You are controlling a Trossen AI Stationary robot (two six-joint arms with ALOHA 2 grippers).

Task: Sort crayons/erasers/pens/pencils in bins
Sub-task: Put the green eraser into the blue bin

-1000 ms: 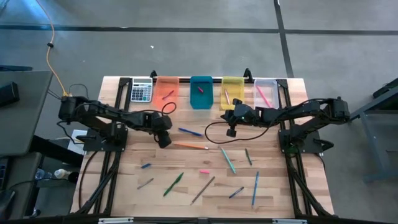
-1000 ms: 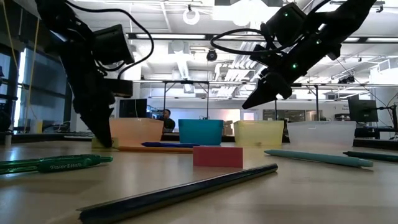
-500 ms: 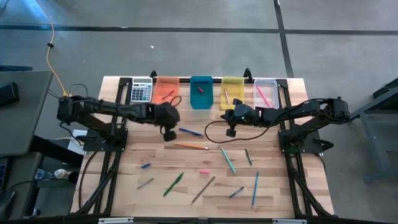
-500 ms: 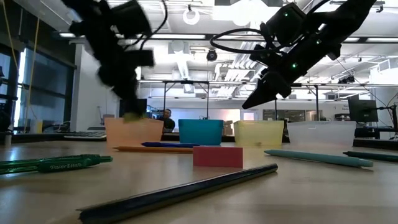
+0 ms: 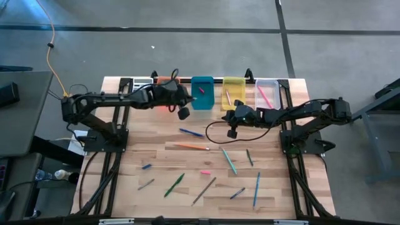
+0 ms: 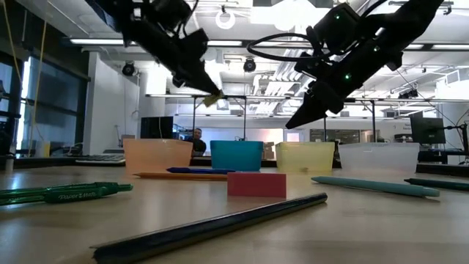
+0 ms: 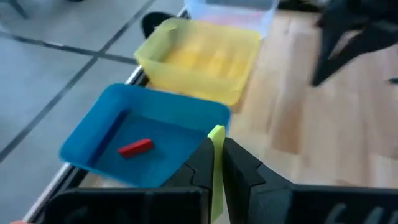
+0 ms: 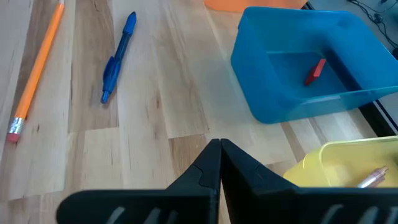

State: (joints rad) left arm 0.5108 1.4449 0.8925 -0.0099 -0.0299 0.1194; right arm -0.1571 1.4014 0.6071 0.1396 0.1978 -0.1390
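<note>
- The left gripper (image 7: 216,163) is clamped on a yellow-green eraser (image 7: 216,140), raised well above the tabletop (image 5: 294,187) at the near edge of the teal-blue bin (image 5: 202,99), toward that bin's left side.
- In the low view the eraser (image 6: 213,98) shows as a small pale block at the fingertips, high above the row of bins.
- The teal-blue bin (image 7: 106,134) already holds one small red piece (image 7: 135,147), which looks like a crayon stub; the yellow bin (image 7: 205,53) stands just to its right.
- The right gripper (image 8: 219,163) has its fingers together on nothing and waits over the tabletop near the yellow bin.
- Handling, as a judgement: the eraser is light, short and slightly rubbery, so it grips well with little force and will not break if dropped. It is held by its flat sides with its top end sticking out past the fingers, which seems secure enough for a short carry.
- Being stubby, it could bounce on landing; letting go low over the middle of the bin would keep it inside.
- A pink eraser (image 6: 256,184) lies on the tabletop, and the pens and pencils are scattered over the near half; these stiff, thin sticks are best pinched at mid-length across the shaft.
</note>
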